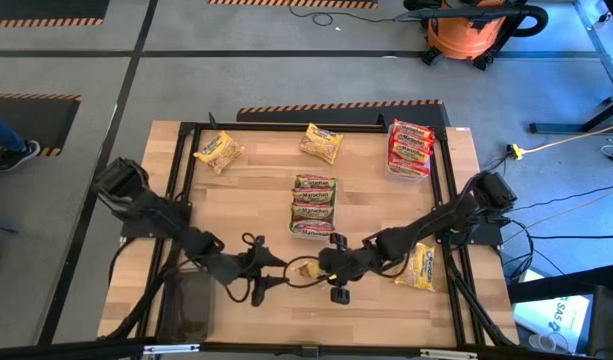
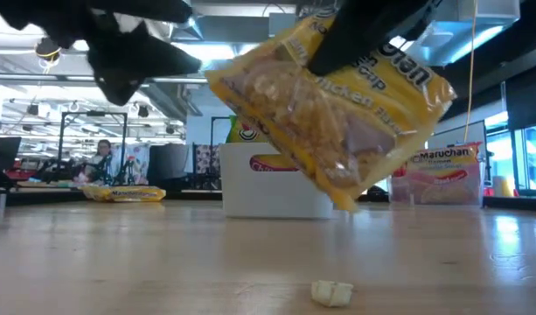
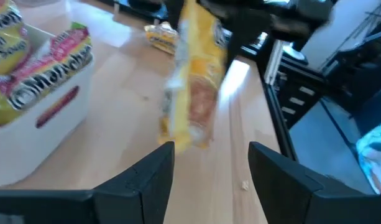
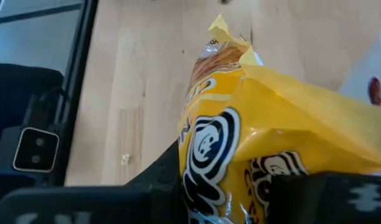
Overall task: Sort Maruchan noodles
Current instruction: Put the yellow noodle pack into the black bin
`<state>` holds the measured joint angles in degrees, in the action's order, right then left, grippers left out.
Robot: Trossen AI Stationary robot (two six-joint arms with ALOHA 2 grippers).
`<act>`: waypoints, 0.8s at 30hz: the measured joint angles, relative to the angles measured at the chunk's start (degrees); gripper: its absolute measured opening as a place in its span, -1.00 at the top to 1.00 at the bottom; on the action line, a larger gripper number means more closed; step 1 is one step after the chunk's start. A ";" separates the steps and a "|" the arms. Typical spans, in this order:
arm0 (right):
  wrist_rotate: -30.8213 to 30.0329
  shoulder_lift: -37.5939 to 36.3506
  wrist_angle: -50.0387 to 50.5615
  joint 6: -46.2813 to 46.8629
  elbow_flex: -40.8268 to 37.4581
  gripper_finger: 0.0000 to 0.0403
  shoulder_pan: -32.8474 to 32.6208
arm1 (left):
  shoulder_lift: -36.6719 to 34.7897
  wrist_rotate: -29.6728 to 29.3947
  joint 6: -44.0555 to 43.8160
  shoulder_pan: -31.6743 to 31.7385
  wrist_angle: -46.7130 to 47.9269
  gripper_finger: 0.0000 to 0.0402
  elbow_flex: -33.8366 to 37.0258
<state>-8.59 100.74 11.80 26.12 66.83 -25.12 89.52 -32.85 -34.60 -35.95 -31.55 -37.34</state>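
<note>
Near the table's front edge, the left gripper (image 1: 269,280) hovers with jaws parted and empty. Directly ahead of it hangs a yellow noodle packet (image 2: 333,109), clear of the table, long axis tilted. The right gripper (image 1: 326,266) has its jaws clamped on the packet's top, so the right arm is the nearer.

- A yellow Maruchan packet (image 2: 337,109) hangs clear of the table, tilted, pinched at its top edge in the right gripper (image 1: 321,268); its noodle block shows through the clear window.
- Just beside that gripper's arm, another yellow packet (image 1: 418,267) lies flat.
- Beyond the gripper, a stack of green-wrapped packets (image 1: 313,205) fills a white tray.
- Farther off sit red packets (image 1: 409,147) in a tray and two loose yellow packets (image 1: 321,142) and (image 1: 219,152).
</note>
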 joint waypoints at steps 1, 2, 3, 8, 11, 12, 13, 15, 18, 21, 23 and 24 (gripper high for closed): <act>0.27 0.33 -0.58 -0.37 0.02 0.52 0.31 | 0.08 0.54 0.10 0.70 -0.03 -0.01 -0.33; 0.85 0.49 -0.62 -0.52 -0.05 0.52 0.43 | 0.17 1.87 0.22 1.46 -0.08 -0.03 -0.71; 1.48 0.56 -0.80 -0.59 -0.11 0.52 0.48 | 0.17 3.41 0.47 2.20 -0.06 -0.06 -0.89; 2.74 2.17 -3.21 -2.05 -0.14 0.52 0.54 | 0.63 10.49 1.62 5.38 0.24 -0.23 -2.23; 3.50 2.68 -5.05 -2.39 -0.07 0.52 0.50 | 2.70 13.38 2.03 6.51 1.26 -0.32 -3.32; 3.69 2.72 -6.19 -2.43 -0.07 0.52 0.50 | 3.55 13.85 2.14 6.72 1.24 -0.34 -3.91; 3.65 2.99 -7.60 -2.42 -0.04 0.51 0.64 | 4.25 13.84 2.14 6.91 1.27 -0.35 -4.41; 4.03 3.16 -8.30 -2.43 0.02 0.51 1.08 | 6.44 14.14 1.40 7.60 0.81 -0.36 -5.97; 4.69 3.18 -9.17 -2.44 -0.05 0.51 1.27 | 8.84 15.11 0.42 8.32 2.11 -0.35 -7.20; 5.24 3.19 -8.77 -2.45 -0.05 0.51 1.64 | 9.22 18.06 0.44 8.72 2.66 -0.33 -8.18; 6.48 3.20 -9.04 -2.45 -0.05 0.51 1.90 | 9.20 18.76 0.69 8.90 2.72 -0.30 -8.39; 6.95 3.20 -9.29 -2.45 -0.05 0.51 1.97 | 9.20 18.73 0.93 8.93 2.80 -0.27 -8.37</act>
<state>-1.64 103.94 2.51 23.68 66.78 -23.16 98.72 -14.12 -33.66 -27.02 -28.75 -45.71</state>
